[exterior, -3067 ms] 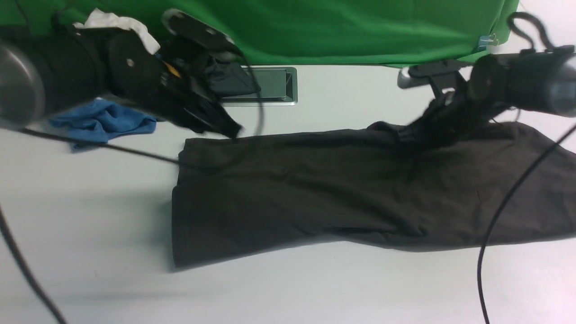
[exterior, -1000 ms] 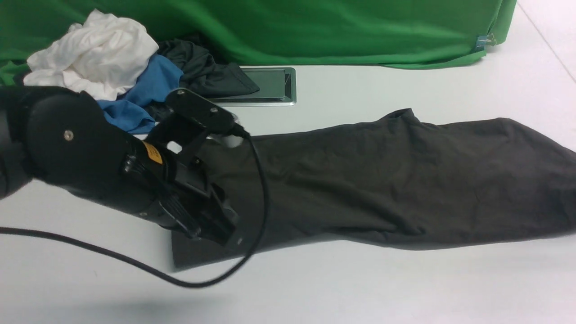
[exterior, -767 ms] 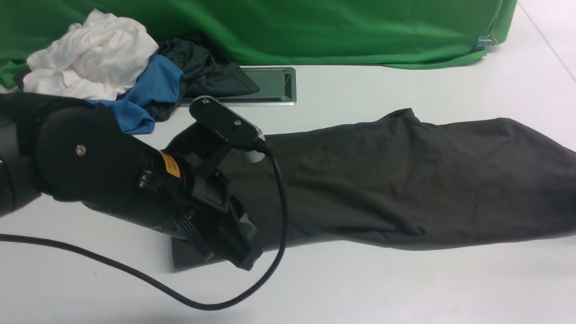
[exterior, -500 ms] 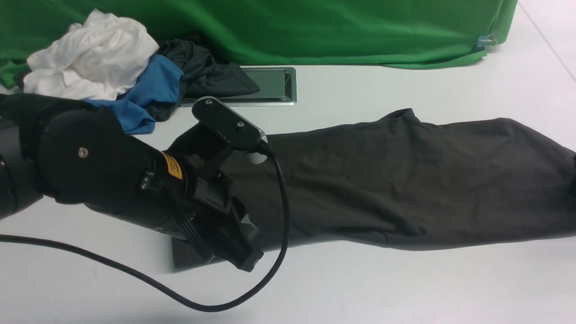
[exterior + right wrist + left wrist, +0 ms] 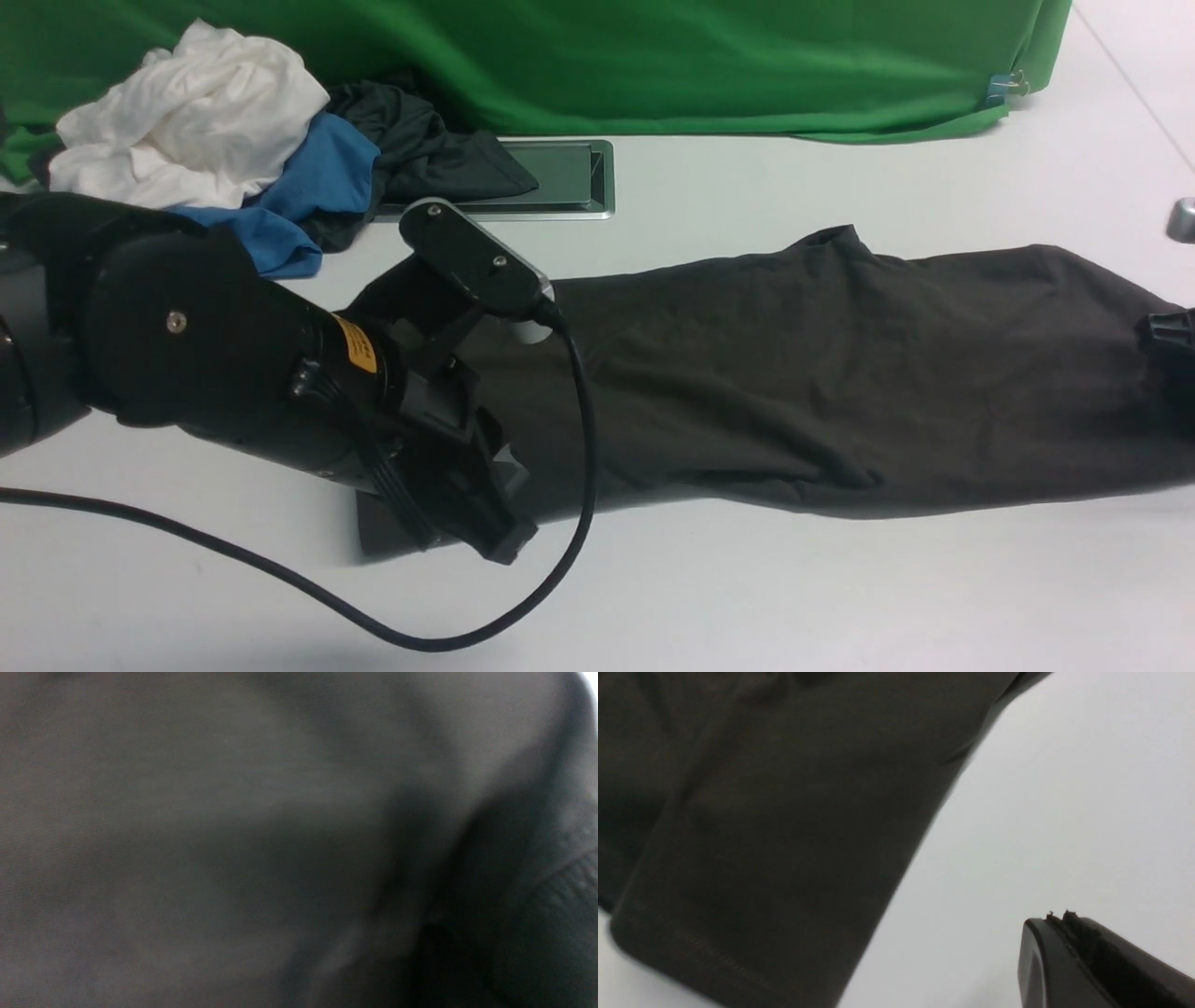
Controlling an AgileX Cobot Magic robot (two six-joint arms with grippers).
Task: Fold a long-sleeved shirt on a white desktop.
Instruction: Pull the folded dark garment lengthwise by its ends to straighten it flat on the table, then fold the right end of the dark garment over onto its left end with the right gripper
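With left gripper (image 5: pixel 499 541) jaws pressed together at lower left and right gripper (image 5: pixel 1172 350) jaws unreadable, we risk dragging the long-sleeved shirt (image 5: pixel 794 392) askew.

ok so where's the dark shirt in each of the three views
Front view: the shirt lies as a long band across the middle, from under the left gripper to the right edge.
Left wrist view: the shirt fills the picture's left and centre, its hem corner low down.
Right wrist view: the shirt fills almost the whole picture, blurred.
Shared landmark: the white desktop, seen beside the shirt in the front and left wrist views.
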